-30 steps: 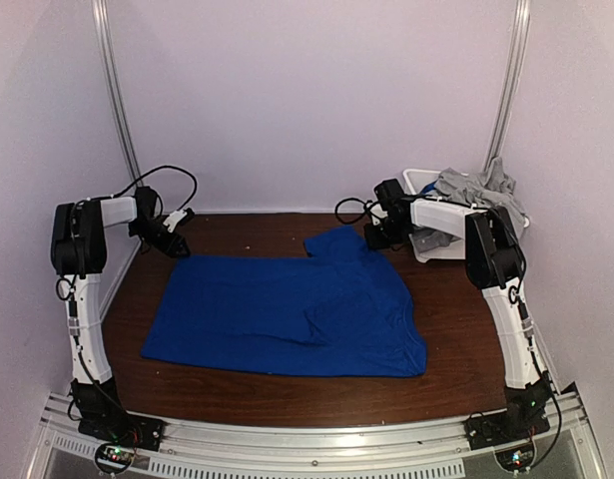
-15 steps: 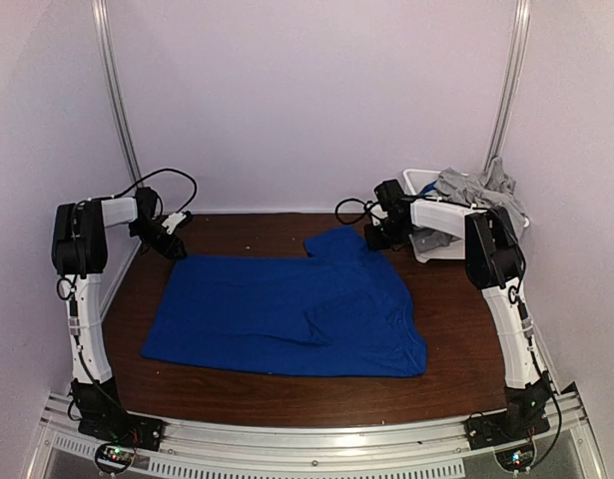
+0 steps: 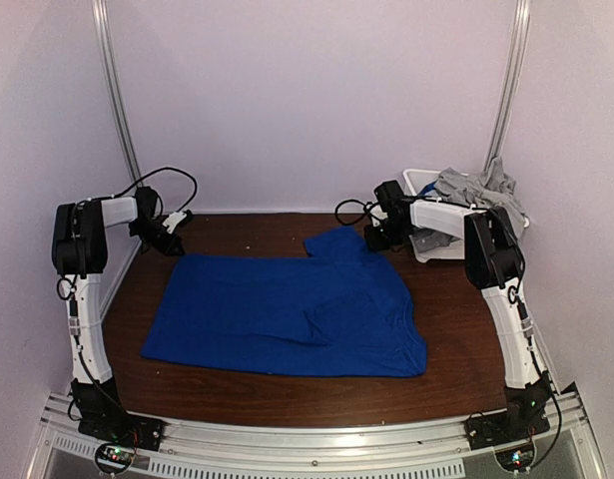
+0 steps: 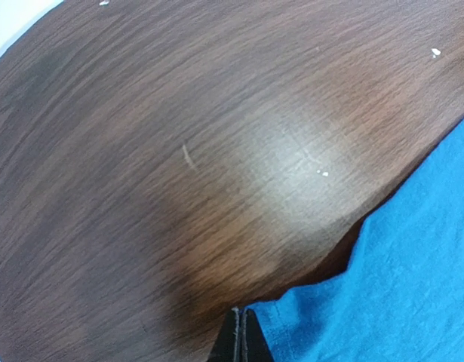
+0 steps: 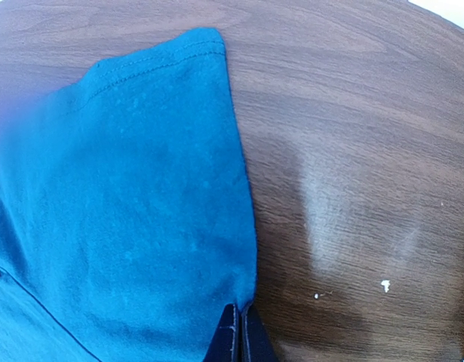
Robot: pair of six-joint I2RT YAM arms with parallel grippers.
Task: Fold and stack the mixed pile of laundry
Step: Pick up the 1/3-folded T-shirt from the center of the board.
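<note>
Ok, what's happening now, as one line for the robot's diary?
left tool: shut on blue shirt corner | right tool: shut on sleeve edge | shirt: spread on table | grey clothes: piled in white bin

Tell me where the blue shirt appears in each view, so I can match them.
Top external: blue shirt spread flat at the picture's centre.
Left wrist: shirt in the lower right corner; its tip reaches the shut left end effector.
Right wrist: shirt fills the left half; its edge runs down to the shut right end effector.
Shared landmark: the brown wooden table beneath it.
</note>
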